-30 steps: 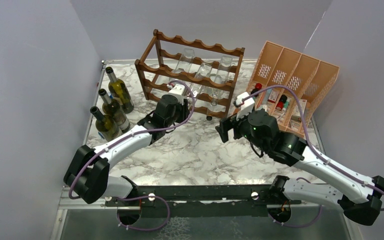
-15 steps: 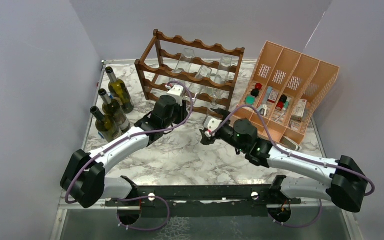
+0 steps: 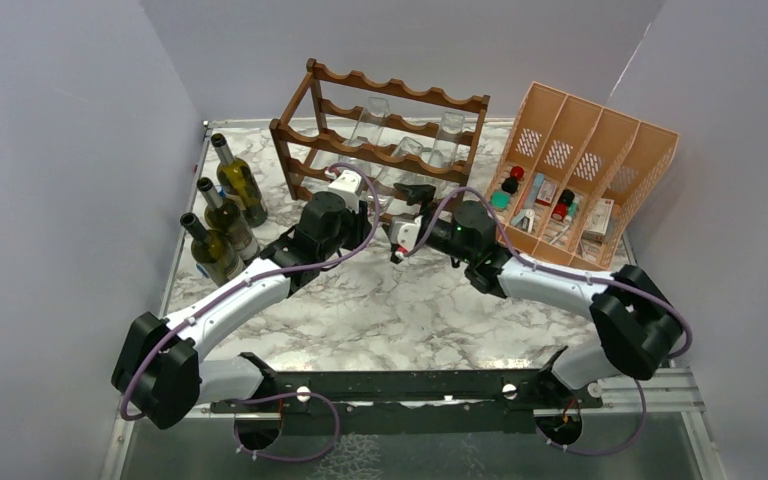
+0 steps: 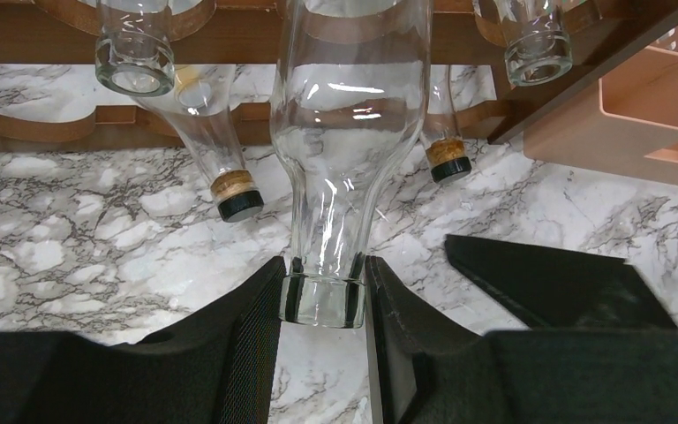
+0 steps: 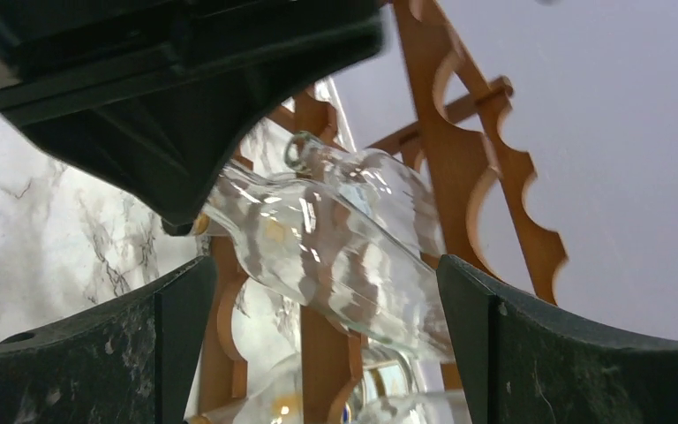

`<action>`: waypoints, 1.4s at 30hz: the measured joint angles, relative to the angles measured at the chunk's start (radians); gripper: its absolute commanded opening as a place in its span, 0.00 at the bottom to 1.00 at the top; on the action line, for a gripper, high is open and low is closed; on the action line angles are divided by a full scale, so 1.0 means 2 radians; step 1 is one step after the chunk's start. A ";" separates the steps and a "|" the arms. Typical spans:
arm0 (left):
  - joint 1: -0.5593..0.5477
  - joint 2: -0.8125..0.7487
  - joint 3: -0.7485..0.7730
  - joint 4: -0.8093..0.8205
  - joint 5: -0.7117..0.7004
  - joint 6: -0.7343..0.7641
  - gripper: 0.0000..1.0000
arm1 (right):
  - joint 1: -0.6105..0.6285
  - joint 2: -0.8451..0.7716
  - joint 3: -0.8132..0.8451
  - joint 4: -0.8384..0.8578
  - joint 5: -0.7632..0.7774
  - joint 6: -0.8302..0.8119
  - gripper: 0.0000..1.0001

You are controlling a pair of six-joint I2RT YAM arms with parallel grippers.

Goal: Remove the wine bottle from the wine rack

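Note:
The wine rack (image 3: 397, 92) is dark brown wood with wavy rails and stands at the back middle of the marble table. A clear glass wine bottle (image 4: 344, 132) slopes out of a lower tier, mouth towards me. My left gripper (image 4: 322, 300) is shut on its neck just behind the lip. In the top view the left gripper (image 3: 360, 200) sits at the rack's front. My right gripper (image 3: 415, 200) is beside it on the right. In the right wrist view the right gripper (image 5: 325, 265) is open, and the wine bottle's body (image 5: 335, 256) lies ahead of its fingers, apart from the left one.
Other clear bottles (image 4: 229, 168) lie in the rack, two with corks. Three dark green bottles (image 3: 225, 205) stand at the left edge of the table. A peach-orange divided organiser (image 3: 585, 160) with small items leans at the right, close to the rack's end post.
The right arm has swung left from in front of the organiser to the rack, bringing its open jaws towards the bottle's body. The left gripper has stayed shut on the neck.

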 measured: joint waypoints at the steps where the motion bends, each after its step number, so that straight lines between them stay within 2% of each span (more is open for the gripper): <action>1: 0.000 0.000 0.000 -0.001 0.001 -0.001 0.00 | 0.000 0.010 0.000 0.009 -0.007 -0.012 0.97; 11: 0.001 -0.017 0.000 -0.027 0.003 -0.005 0.00 | 0.001 0.099 0.022 0.036 -0.027 -0.089 0.98; 23: 0.001 -0.028 0.000 -0.043 0.006 -0.017 0.00 | 0.001 0.211 0.061 0.160 -0.006 -0.161 0.90; 26: 0.002 -0.037 0.000 -0.048 0.006 -0.019 0.00 | 0.001 0.221 0.061 0.183 0.001 -0.170 0.83; 31: 0.002 -0.043 0.000 -0.056 0.006 -0.019 0.00 | 0.001 0.231 0.065 0.214 0.012 -0.187 0.77; 35: 0.003 -0.045 0.000 -0.056 0.007 -0.021 0.00 | 0.001 0.233 0.065 0.214 0.014 -0.195 0.63; 38: 0.004 -0.049 0.001 -0.054 0.007 -0.022 0.00 | 0.001 0.233 0.065 0.212 0.014 -0.201 0.56; 40: 0.004 -0.050 0.003 -0.056 0.007 -0.024 0.05 | 0.001 0.233 0.065 0.213 0.013 -0.200 0.51; 42: 0.004 -0.051 0.004 -0.059 0.007 -0.025 0.20 | 0.003 0.231 0.064 0.211 0.013 -0.200 0.44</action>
